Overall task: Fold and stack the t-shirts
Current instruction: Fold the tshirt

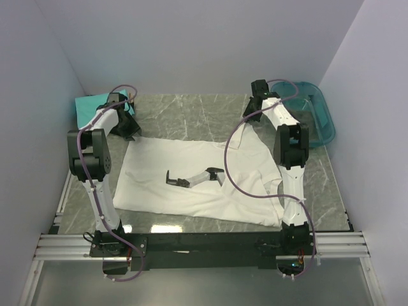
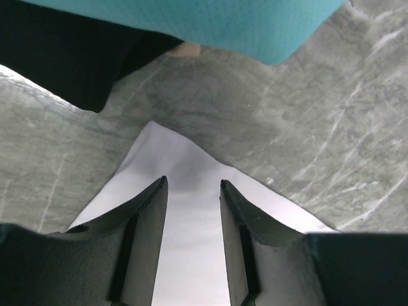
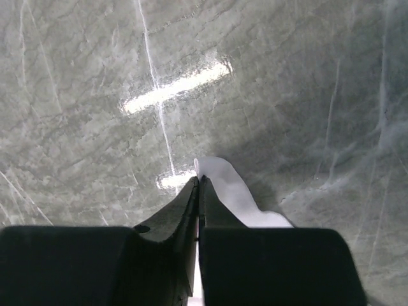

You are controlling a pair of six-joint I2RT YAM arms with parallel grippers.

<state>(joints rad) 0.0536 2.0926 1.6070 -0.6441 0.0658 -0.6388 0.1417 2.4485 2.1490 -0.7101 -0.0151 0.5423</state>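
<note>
Step in hand: the first fold of the white t-shirt [image 1: 191, 153] is being set up, with both arms working at its far edge.
Shirt position: it is lying flat and print [image 1: 194, 176] up in the middle of the desk [image 1: 191, 111].
Long axis: it is running left to right, the right end sitting slightly nearer. I cannot tell which end carries the collar; cloth is bunching at the near-right.
Right end effector [image 3: 199, 182]: the fingers are pressing together on a small peak of white cloth at the far-right corner.
Left end effector [image 2: 191, 185]: the fingers are standing apart, straddling the far-left corner, which is lying flat beneath them, not pinched.
Stack area: the teal t-shirt [image 2: 210, 25] and black t-shirt [image 2: 57, 57] are lying just beyond the left corner, at far left.
Tub [image 1: 319, 121]: it is sitting at far right, apart from the shirt.
Next move (judgement): the left fingers are needing to drop and pinch the corner. Both corners could then be lifted level and carried toward the near edge.
</note>
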